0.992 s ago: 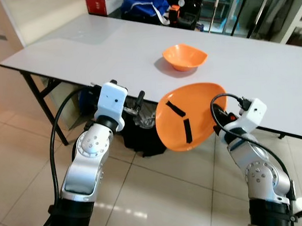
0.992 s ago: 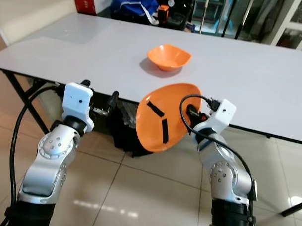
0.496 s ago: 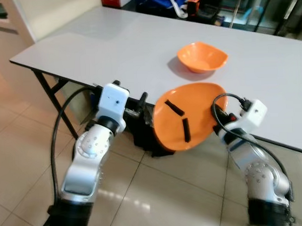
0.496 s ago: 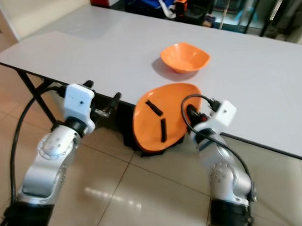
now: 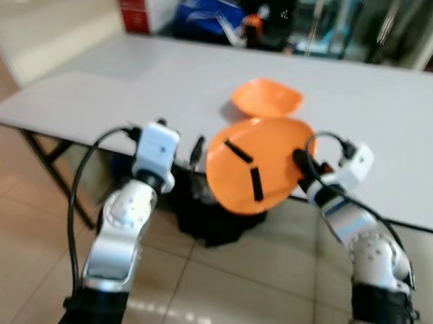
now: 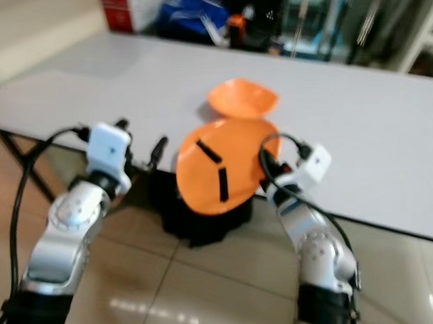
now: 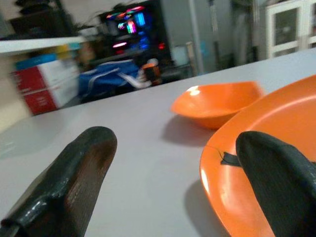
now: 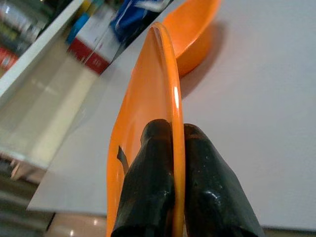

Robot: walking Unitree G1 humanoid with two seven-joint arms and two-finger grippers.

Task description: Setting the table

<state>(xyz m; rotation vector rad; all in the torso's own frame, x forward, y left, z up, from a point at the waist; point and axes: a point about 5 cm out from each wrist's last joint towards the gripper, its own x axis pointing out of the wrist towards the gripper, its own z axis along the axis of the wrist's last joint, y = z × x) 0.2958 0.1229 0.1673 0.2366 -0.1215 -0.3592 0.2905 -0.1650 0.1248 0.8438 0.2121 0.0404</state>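
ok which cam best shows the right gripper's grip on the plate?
Right wrist view: both black fingers clamp the orange plate by its rim, edge-on. The eye views are blurred; they show the right gripper at the tilted plate's edge. The left wrist view shows plate surface beside the orange bowl.

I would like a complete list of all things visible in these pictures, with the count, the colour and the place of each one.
plate: one, orange with black strips on its face, held tilted on edge at the near edge of the table
bowl: one, orange, on the table just beyond the plate
table: one, light grey top on dark folding legs, in front of the robot
blue bag: one, blue, behind the far side of the table
red box: one, red and white, at the far left
black bag: one, black, on the tiled floor under the table
right gripper: one, black fingers pinching the plate's rim
left gripper: one, black fingers apart, beside the plate
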